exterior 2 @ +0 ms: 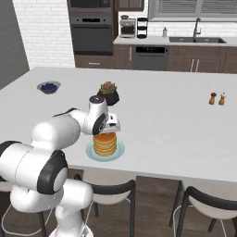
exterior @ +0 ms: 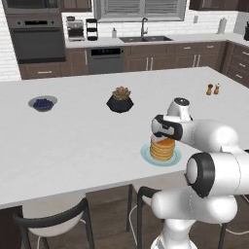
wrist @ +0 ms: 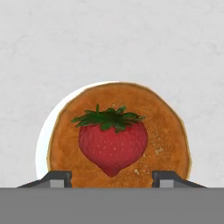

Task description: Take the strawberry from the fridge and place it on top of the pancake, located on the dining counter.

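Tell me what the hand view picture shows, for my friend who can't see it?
A red strawberry with green leaves lies on top of a round golden-brown pancake, seen from straight above. The gripper is just over it, its two dark finger tips spread apart on either side of the berry. A pale plate peeks out on the white dining counter.

A bright red strawberry (wrist: 113, 146) with a green leafy cap lay on top of the pancake (wrist: 120, 135), near the middle of the top cake. The pancake was a short golden-brown stack (exterior: 162, 149) on a pale teal round plate (exterior: 146, 155). It sat on the white dining counter (exterior: 73, 141), close to the near edge and toward the right.
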Motion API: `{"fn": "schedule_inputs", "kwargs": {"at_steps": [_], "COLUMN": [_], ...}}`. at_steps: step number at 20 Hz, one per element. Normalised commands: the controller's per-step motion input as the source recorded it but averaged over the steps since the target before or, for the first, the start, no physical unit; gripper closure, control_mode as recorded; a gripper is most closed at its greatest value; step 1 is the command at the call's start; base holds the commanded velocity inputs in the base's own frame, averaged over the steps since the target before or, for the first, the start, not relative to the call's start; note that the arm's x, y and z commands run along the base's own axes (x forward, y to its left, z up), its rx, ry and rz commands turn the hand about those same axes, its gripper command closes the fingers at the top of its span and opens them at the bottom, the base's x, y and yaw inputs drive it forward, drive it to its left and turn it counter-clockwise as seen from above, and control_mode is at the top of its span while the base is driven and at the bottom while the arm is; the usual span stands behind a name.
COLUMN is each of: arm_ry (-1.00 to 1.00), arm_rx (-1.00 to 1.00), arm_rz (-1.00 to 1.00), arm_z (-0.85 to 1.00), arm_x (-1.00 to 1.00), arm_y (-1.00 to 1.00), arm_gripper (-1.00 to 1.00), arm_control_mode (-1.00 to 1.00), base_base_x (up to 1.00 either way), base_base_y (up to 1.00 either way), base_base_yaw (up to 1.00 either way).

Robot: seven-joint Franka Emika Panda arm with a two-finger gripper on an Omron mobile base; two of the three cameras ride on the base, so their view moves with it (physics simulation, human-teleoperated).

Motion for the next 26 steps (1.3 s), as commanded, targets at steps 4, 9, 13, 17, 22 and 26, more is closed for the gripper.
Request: {"fn": "schedule_inputs", "kwargs": {"at_steps": [4, 9, 13, 17, 22, 26], "arm_ry": [0.0, 0.01, 0.03, 0.04, 0.0, -0.01], "arm_rx": [0.0, -0.11, -0.07, 0.0, 0.02, 0.02], "arm_rz": [0.0, 0.0, -0.02, -0.12, -0.15, -0.16], "arm_z": [0.04, 0.71, 1.0, 0.75, 0.57, 0.54], "arm_x": [0.0, 0.0, -0.24, -0.43, -0.86, -1.0], "arm_y": [0.0, 0.0, 0.0, 0.0, 0.0, 0.08], "arm_gripper": [-1.0, -1.0, -1.0, -1.0, -1.0, -1.0], "arm_control_mode": [-1.0, -1.0, -1.0, -1.0, -1.0, -1.0], "base_base_x": [0.0, 0.0, 0.0, 0.0, 0.0, 0.0], "base_base_y": [0.0, 0.0, 0.0, 0.0, 0.0, 0.0], "base_base_yaw": [0.0, 0.0, 0.0, 0.0, 0.0, 0.0]}}
